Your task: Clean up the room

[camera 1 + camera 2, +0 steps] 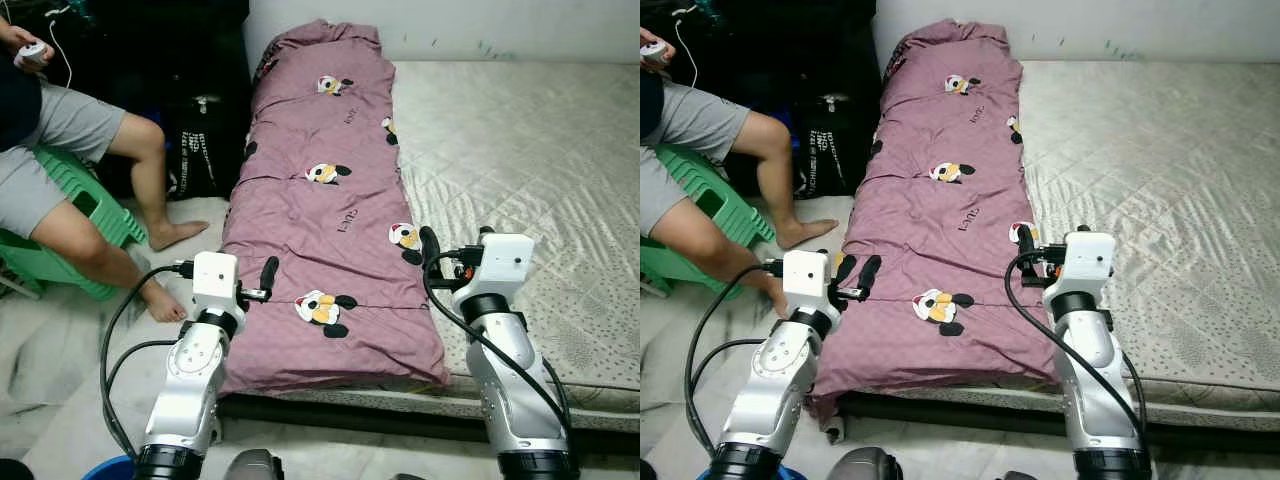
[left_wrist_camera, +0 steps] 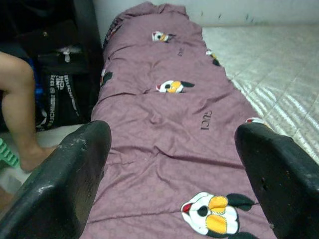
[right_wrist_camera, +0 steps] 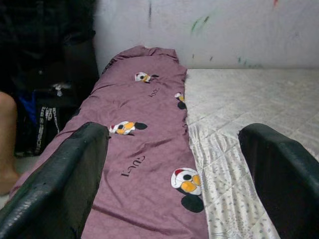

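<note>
A folded mauve quilt [image 1: 325, 210] printed with cartoon faces lies lengthwise along the left edge of a pale quilted mattress [image 1: 520, 170], running from the wall at the top of the frame down to the near edge at lower centre; its lower left corner droops over the mattress side, and what lies beneath that fold is hidden; the left gripper [image 1: 255, 285] hovers over the quilt's lower left edge, its fingers [image 2: 70, 174] spread wide apart with nothing between them; the right gripper [image 1: 440, 250] hangs at the quilt's lower right edge, where cloth meets bare mattress, its fingers [image 3: 65, 184] likewise parted and empty; whether either gripper touches the fabric cannot be made out from the head views; at upper left a seated person [image 1: 70, 170] on a green plastic stool [image 1: 70, 215] is cut off by the frame, with legs, grey shorts and a hand holding a small white device on a cord in view; a dark bag [image 1: 200, 145] with white lettering stands between the person and the bed, its text too small to read; the right wrist view takes in scuffed marks on the white wall [image 3: 224, 30] above the bed; the left wrist view catches the person's bare leg beside the bag
</note>
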Available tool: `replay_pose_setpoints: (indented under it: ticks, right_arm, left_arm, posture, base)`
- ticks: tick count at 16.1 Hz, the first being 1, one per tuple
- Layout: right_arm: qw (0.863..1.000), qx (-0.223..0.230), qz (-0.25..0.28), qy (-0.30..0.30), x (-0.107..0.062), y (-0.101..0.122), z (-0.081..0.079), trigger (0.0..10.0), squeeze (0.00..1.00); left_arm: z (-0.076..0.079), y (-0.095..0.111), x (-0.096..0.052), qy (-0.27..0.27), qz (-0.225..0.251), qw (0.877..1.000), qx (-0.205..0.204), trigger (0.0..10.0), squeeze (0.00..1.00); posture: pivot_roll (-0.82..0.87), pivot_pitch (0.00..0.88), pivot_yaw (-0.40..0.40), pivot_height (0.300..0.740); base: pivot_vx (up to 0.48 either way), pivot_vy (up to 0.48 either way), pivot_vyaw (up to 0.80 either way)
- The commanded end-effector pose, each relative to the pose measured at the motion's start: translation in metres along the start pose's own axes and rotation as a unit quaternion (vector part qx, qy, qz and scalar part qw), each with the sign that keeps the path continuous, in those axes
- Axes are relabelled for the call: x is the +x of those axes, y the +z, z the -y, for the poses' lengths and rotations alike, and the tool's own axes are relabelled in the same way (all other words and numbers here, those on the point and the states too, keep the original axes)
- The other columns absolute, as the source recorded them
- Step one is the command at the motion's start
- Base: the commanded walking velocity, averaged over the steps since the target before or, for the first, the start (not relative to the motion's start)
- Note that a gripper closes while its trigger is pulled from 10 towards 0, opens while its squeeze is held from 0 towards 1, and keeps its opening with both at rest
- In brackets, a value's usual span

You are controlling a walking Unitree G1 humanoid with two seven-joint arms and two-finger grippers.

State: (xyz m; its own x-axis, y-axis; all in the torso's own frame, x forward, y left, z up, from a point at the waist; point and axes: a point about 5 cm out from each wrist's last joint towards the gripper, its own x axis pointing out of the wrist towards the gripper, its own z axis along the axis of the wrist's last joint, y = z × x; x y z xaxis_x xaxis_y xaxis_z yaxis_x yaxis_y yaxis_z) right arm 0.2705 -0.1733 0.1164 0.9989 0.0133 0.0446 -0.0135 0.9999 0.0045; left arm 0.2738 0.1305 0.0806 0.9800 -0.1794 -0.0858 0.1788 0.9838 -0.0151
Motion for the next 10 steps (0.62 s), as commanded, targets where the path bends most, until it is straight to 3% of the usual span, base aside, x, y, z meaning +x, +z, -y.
replay_pose_setpoints:
  ticks: [1,10]
  right_arm:
    - [1.0,-0.002,0.006,0.019,0.0004,0.0009,-0.0063,10.0,0.0]
    - [0.999,-0.012,0.0,0.032,-0.0015,-0.0045,-0.0076,10.0,0.0]
  left_arm:
    - [-0.0057,0.0002,-0.0007,0.006,0.001,1.0,0.011,10.0,0.0]
    - [-0.0052,0.0019,-0.0014,0.01,0.007,1.0,0.013,10.0,0.0]
  posture:
    - [-0.07,0.0,0.048,0.74]
    - [-0.06,0.0,0.044,0.74]
  base:
    - [0.0,0.0,0.8]
    - [0.0,0.0,0.8]
